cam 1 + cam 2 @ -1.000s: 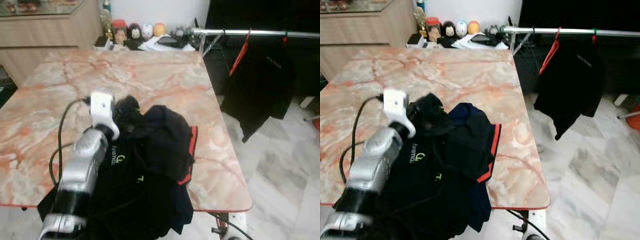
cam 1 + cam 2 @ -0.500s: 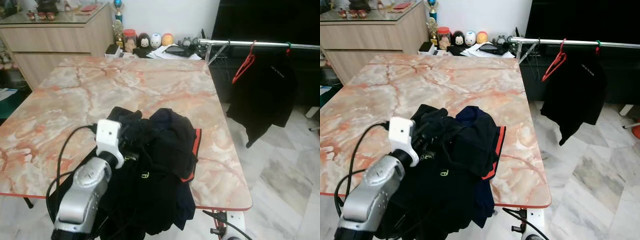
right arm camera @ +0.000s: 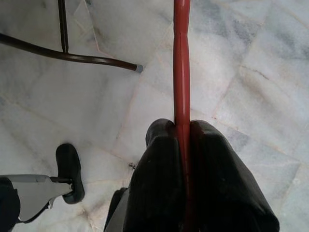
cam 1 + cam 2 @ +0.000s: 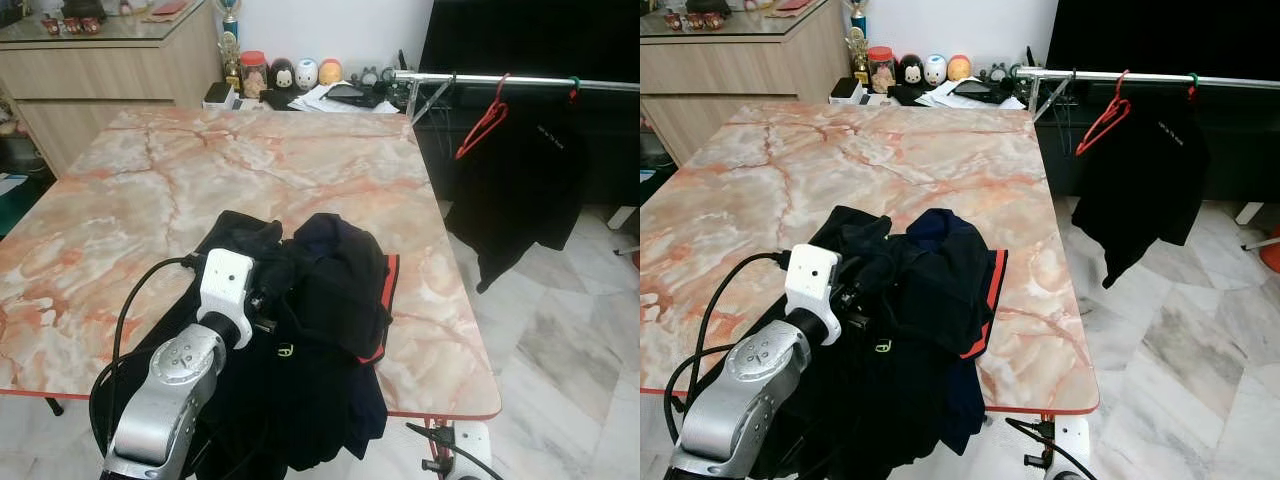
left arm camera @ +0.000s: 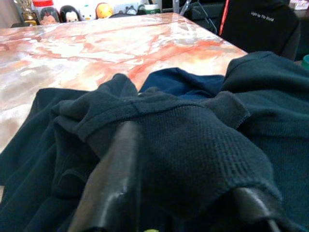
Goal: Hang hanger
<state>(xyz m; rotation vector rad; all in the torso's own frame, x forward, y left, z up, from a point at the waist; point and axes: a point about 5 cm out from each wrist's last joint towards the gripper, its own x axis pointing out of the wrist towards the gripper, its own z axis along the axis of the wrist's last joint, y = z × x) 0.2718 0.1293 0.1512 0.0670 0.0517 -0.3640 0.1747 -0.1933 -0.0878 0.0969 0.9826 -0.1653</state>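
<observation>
Left gripper: my left gripper had its two black fingers parted at the top fold of the dark clothes; cloth covered only the right finger's tip, and the left finger lay in plain view on top.

Right gripper: my right gripper was closed on a thin red hanger, whose bar ran straight out between the fingers, low over the marble floor beside the desk's dark leg.

Clothes: the pile lay at the near edge of the marble desk, part of it spilling over the edge; one piece showed a red trim.

What changed: over the last second my head view rose and steadied. The left arm drew nearer the desk edge, and the pile bunched up under it. I judged that the arm was only gathering cloth.

Rail: the silver rail stood past the far right corner of the desk, already carrying another red hanger and a black shirt.

Meaning for the task: the held hanger was well apart from the rail and not yet hung.
</observation>
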